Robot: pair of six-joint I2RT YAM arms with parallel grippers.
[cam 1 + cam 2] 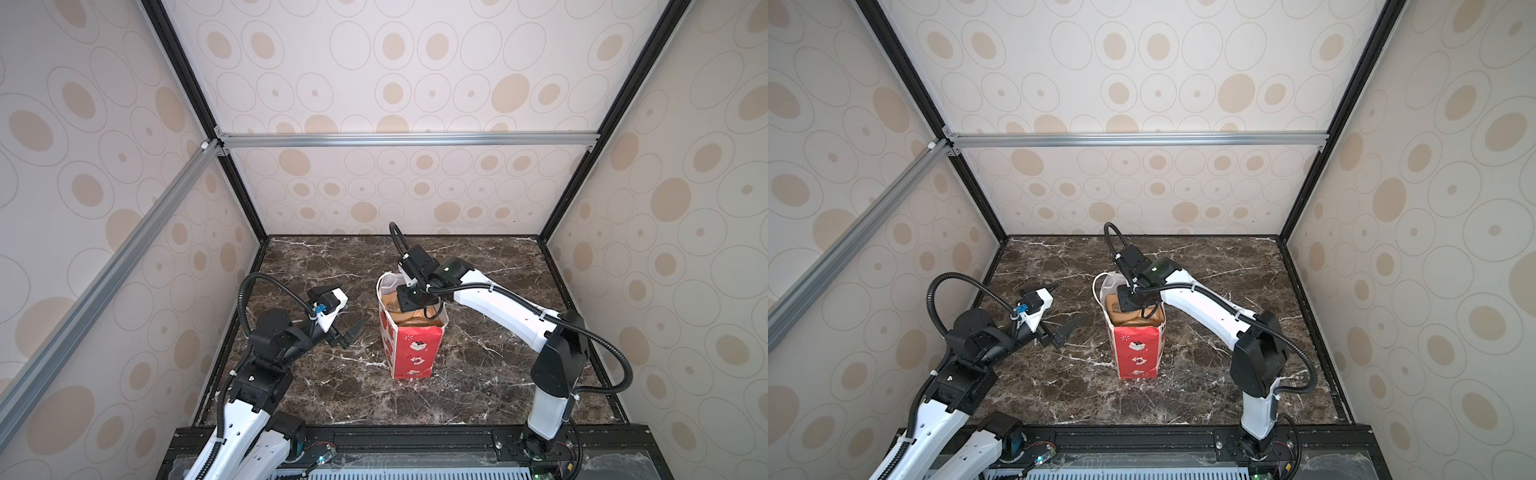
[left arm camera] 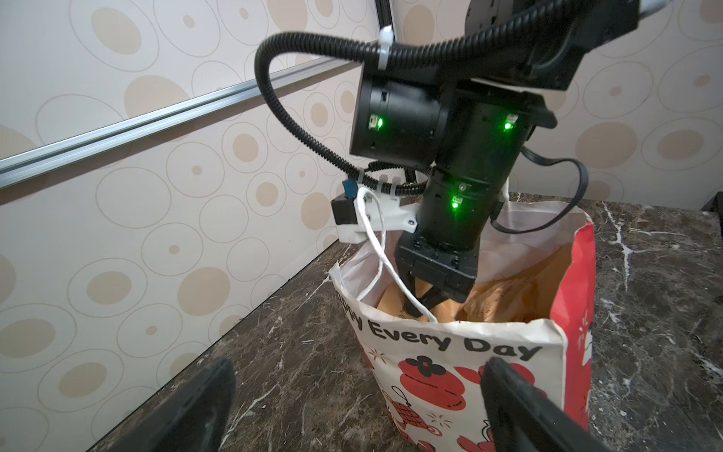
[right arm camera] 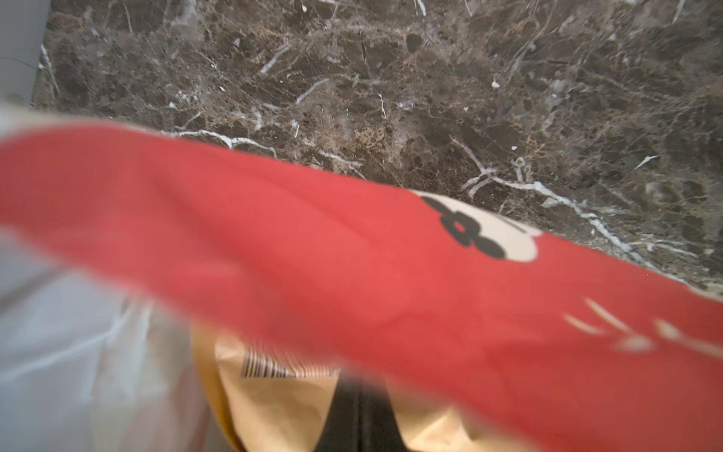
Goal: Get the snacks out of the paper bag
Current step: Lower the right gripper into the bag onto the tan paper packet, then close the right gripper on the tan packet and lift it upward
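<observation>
Right gripper (image 2: 425, 300) closed inside paper bag (image 1: 415, 351) beside tan kraft pouch (image 2: 516, 289)

Dark marble surface (image 1: 332, 395) with white veins; cream walls (image 1: 415, 62) with tan ovals; a silver rail (image 1: 407, 139) across the back.

Tips of the right tool (image 2: 424, 303) were hidden inside the bag (image 2: 461, 344); beside them its red wall was blurred, the pouch (image 3: 274, 407) cut off at the edge.

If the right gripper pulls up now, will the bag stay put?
Probably not: the bag stands tall, narrow and unheld, so it may tip or lift. Its creased rim looks floppy and may snag the right gripper.
</observation>
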